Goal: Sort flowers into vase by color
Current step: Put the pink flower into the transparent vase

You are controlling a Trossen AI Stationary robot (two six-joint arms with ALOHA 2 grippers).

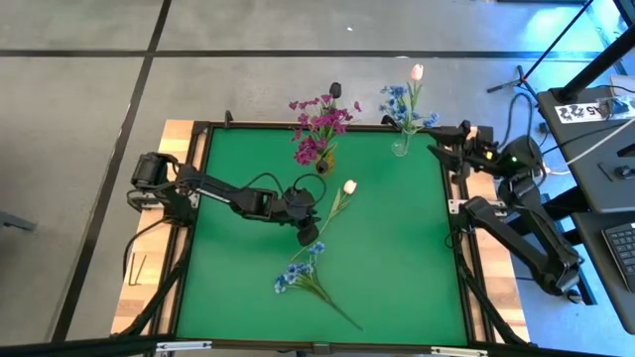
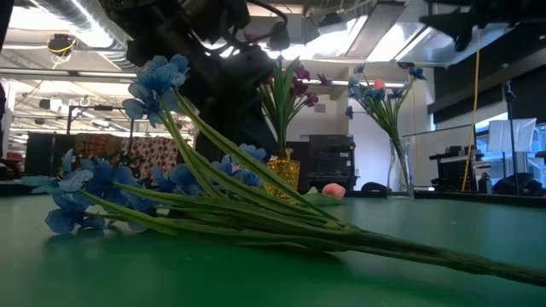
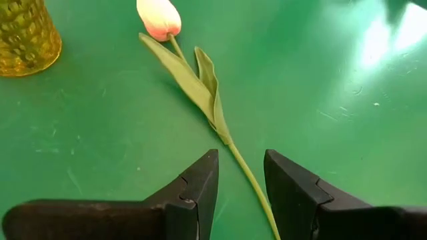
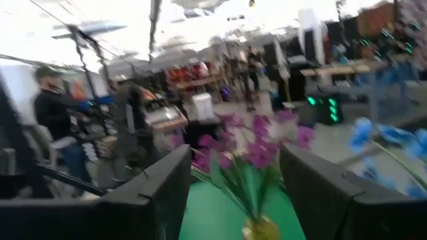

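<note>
A pale white-pink tulip [image 1: 340, 201] lies flat on the green table, its bloom [image 3: 159, 18] toward the far edge. My left gripper [image 3: 241, 163] is open low over its stem [image 3: 248, 175], one finger on either side with a gap to each; in the high view the left gripper [image 1: 310, 234] is mid-table. A blue spray [image 1: 303, 278] lies nearer the near edge. Magenta sprays [image 1: 317, 134] stand in a yellow vase [image 3: 25, 37]. Blue sprays and a tulip stand in a clear glass vase [image 1: 401, 145]. My right gripper [image 4: 233, 177] is open and moving at the far right corner [image 1: 444, 151].
The yellow vase [image 1: 324, 162] stands close beyond the tulip's bloom, the glass vase at the far edge to its right. A raised dark frame [image 1: 451, 248] rims the table. Bare green surface lies right of the tulip and the blue spray. A person [image 4: 57, 113] shows in the room beyond.
</note>
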